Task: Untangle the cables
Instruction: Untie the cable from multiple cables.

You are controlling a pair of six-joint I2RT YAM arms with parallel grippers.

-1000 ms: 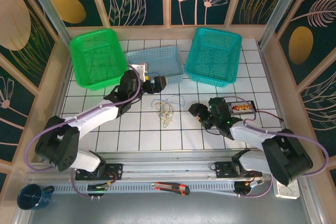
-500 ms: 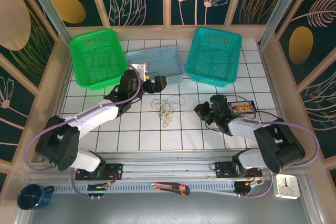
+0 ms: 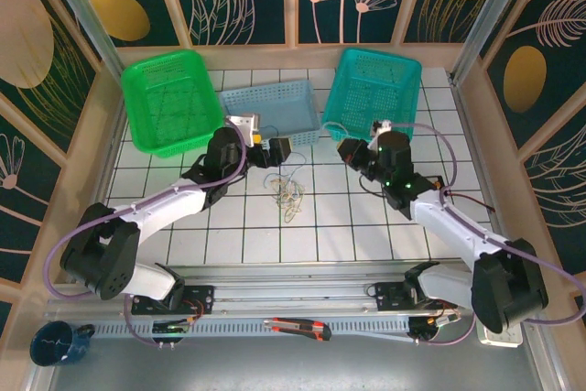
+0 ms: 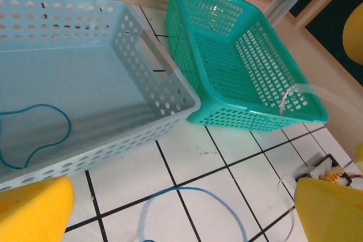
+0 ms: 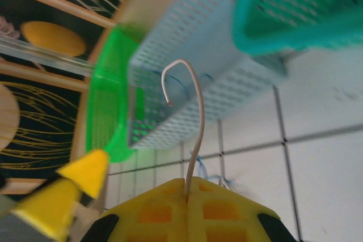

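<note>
The cables (image 3: 290, 190) lie as a small loose knot of pale and dark loops on the white tiles in the middle of the table. My right gripper (image 3: 352, 152) hovers right of the knot, near the teal basket. In the right wrist view it (image 5: 188, 189) is shut on a white cable (image 5: 198, 118) that curls upward out of its pads. My left gripper (image 3: 277, 147) sits just above the knot, by the light blue basket. Its yellow fingers (image 4: 35, 207) stand wide apart, open, over a blue cable loop (image 4: 195, 192) on the tiles.
Along the far side stand a green basket (image 3: 169, 103), a light blue basket (image 3: 295, 94) holding a blue wire (image 4: 35, 134), and a teal basket (image 3: 375, 98). A small black box (image 4: 325, 171) lies right of the knot. A box cutter (image 3: 298, 327) rests on the near rail.
My right gripper has moved from the tiles near the black box up and away toward the teal basket, taking the white cable with it. The left gripper barely shifted.
</note>
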